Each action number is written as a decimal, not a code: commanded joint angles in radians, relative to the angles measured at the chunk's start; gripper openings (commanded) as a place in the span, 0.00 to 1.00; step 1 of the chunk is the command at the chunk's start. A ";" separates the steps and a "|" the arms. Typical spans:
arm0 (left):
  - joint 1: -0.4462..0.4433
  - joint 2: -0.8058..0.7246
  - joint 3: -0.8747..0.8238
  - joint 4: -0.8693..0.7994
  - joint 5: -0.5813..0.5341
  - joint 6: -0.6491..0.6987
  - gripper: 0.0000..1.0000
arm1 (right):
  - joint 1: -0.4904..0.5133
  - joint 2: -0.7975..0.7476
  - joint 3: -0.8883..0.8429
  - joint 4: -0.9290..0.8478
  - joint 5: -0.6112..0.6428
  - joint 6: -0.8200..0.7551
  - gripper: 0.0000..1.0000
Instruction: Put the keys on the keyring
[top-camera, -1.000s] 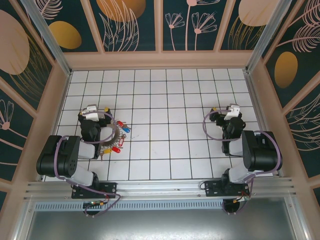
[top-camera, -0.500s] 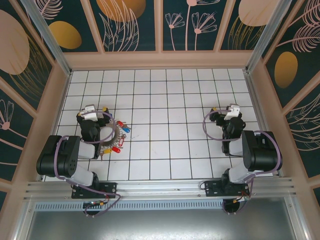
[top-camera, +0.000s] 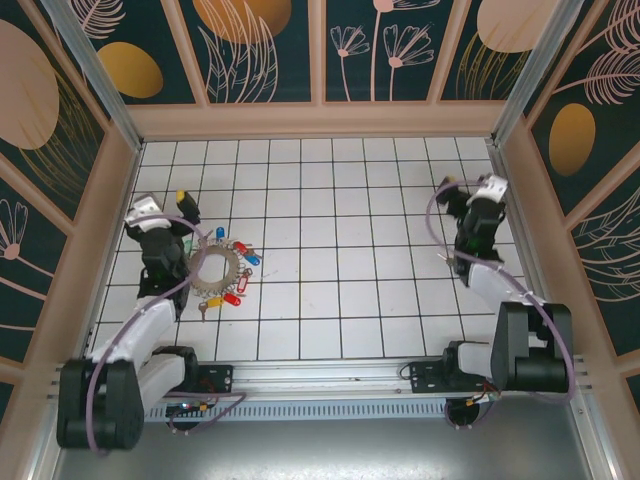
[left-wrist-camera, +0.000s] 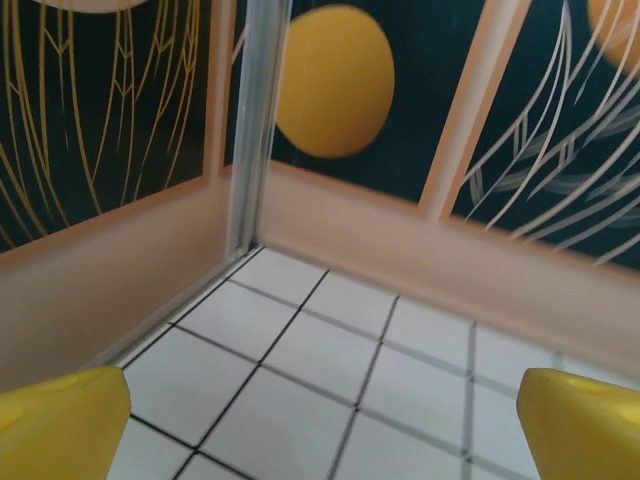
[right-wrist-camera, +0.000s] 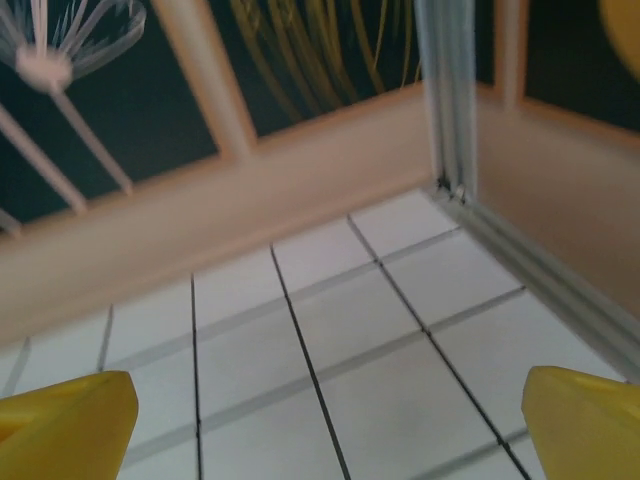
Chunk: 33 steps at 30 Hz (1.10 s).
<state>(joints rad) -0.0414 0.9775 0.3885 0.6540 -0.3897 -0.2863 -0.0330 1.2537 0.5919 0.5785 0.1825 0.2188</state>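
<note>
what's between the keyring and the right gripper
Past the keys fanned along the keyring, the white tiles are bare all the way to the right gripper, as the top view shows.

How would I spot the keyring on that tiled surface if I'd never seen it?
Look at the white tiled table, on its left side, just right of the left arm. The keyring is the flat grey-brown ring with an open centre, fringed by keys with coloured tags.
</note>
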 joint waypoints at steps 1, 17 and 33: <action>0.000 -0.093 0.074 -0.466 0.006 -0.302 0.99 | -0.030 -0.012 0.116 -0.410 -0.030 0.181 0.99; 0.000 0.175 0.187 -0.892 0.529 -0.370 0.99 | 0.475 0.007 0.042 -0.384 -0.150 0.097 0.90; -0.085 0.331 0.056 -0.497 0.833 -0.516 0.95 | 0.570 0.027 0.044 -0.374 -0.046 0.153 0.90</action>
<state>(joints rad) -0.0990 1.2766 0.4622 0.0532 0.3874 -0.7547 0.5304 1.2747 0.6403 0.1940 0.1074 0.3405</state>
